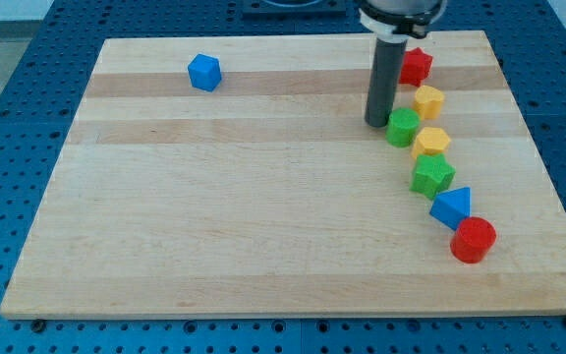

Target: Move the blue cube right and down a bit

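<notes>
Blue plastic cube [204, 72] sits alone near the top left of the pale wooden board [263, 216]. My tip [377, 123] stands well apart to the view's right, just beside a green cylinder [402, 128] in a curved row of coloured blocks. No gripper is fitted; the rod holds nothing. Judgement: the tip must travel left past the cube, then push from its upper-left side. No brands, labels or writing legible.

The bench [263, 216] is pale, smooth wood in glued strips with a matt finish. The blue cube [204, 72] looks like smooth plastic; the rod [383, 84] is dark and matt.
</notes>
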You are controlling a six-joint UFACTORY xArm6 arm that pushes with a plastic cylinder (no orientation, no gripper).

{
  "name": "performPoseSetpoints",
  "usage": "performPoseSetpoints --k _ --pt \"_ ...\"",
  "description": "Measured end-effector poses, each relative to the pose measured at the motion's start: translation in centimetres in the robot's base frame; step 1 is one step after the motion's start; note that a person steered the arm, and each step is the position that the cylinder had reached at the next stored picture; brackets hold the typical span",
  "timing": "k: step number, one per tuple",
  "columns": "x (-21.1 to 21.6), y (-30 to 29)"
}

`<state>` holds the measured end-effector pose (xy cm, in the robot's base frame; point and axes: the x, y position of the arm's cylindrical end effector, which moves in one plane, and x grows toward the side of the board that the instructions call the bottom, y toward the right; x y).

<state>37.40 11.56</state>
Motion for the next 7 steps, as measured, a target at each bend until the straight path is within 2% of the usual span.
performPoseSetpoints --k 2,3,5,7 --pt "0.0 1.5" --pt "0.0 -1.5" --pt "-0.2 -15.5" --pt "-3.5 -27.4"
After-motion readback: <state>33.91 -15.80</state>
